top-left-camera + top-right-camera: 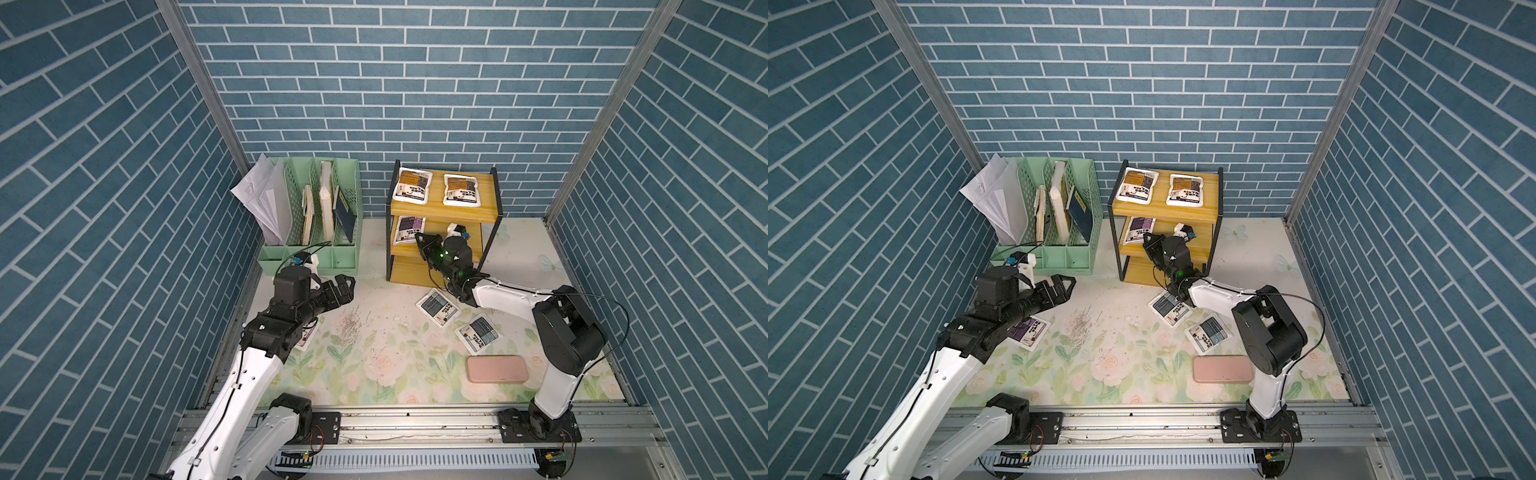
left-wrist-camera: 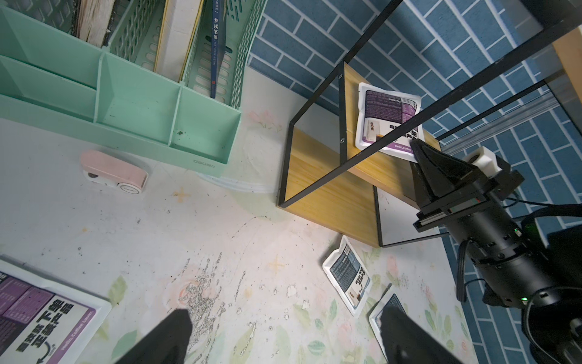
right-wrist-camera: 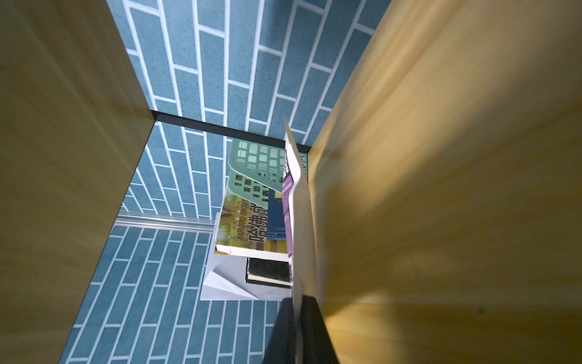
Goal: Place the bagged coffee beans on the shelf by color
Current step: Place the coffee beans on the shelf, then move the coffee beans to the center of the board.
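The shelf (image 1: pixel 444 210) (image 1: pixel 1163 211) stands at the back. Two orange-brown bags (image 1: pixel 412 185) (image 1: pixel 460 189) lie on its top board. A purple bag (image 1: pixel 408 228) (image 2: pixel 385 116) (image 3: pixel 293 220) lies on the middle board, and my right gripper (image 1: pixel 417 237) (image 3: pixel 296 302) is shut on its near edge. Two grey-blue bags (image 1: pixel 437 306) (image 1: pixel 478 332) lie on the mat before the shelf. Another purple bag (image 1: pixel 1027 330) (image 2: pixel 37 315) lies under my left arm. My left gripper (image 1: pixel 348 286) (image 2: pixel 283 327) hangs open and empty above the mat.
A mint-green file organizer (image 1: pixel 316 245) with books and papers stands left of the shelf. A pink flat case (image 1: pixel 496 369) lies at the front right. A small pink device (image 2: pixel 113 173) sits by the organizer's front. Blue brick walls enclose three sides.
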Tool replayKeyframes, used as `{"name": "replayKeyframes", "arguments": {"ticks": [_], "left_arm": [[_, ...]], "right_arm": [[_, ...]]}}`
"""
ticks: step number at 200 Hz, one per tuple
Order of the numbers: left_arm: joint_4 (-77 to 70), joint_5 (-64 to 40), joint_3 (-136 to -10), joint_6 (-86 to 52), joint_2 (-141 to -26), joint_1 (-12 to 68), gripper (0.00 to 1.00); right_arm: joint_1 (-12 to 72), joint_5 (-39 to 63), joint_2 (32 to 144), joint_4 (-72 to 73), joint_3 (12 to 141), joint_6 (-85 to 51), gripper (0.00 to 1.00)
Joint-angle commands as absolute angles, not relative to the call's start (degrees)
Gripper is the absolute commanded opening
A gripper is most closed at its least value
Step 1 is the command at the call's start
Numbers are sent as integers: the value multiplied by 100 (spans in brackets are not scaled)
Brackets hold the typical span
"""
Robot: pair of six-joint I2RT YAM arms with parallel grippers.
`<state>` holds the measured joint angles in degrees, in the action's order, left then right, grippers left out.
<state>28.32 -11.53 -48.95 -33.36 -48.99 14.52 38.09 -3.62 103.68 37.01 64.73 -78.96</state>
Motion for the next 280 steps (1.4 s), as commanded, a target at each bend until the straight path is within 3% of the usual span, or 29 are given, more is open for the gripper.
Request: {"name": "replayKeyframes", "arguments": {"ticks": [1, 25, 47, 130, 172, 188, 228, 249, 280], "left_arm": [[2953, -1055, -5045, -3216, -4837, 1433, 99], [2962, -1055, -5045, -3226, -4840, 1433, 99], [2987, -1028, -5067, -3234, -4834, 1433, 99], [3103, -761, -5063, -3347, -4802, 1433, 98], [3461, -158, -5180, -3674, -4986, 1425, 96], [3744, 226, -5212, -3935, -5113, 1345, 96], [4761, 852, -5285, -4830, -5857, -68, 97], [5102, 1112, -5520, -5078, -6892, -833, 95], [4760, 1464, -5841, -5527, -8178, -1292, 91]], "right_arm": [[3727, -296, 10393, 3561, 6627, -7682, 17], [3718, -391, 10280, 3286, 6627, -7664, 55], [3698, -387, 10176, 3195, 6570, -7657, 66], [3683, -523, 8939, 1285, 6187, -7692, 77], [3864, 111, 8106, 896, 5620, -7278, 72], [4128, -36, 7487, 102, 5480, -6697, 68], [4982, -139, 6416, -330, 4886, -5160, 67], [5227, 185, 6410, 247, 4553, -4913, 68], [5321, 716, 6697, 1156, 4202, -5001, 68]]}}
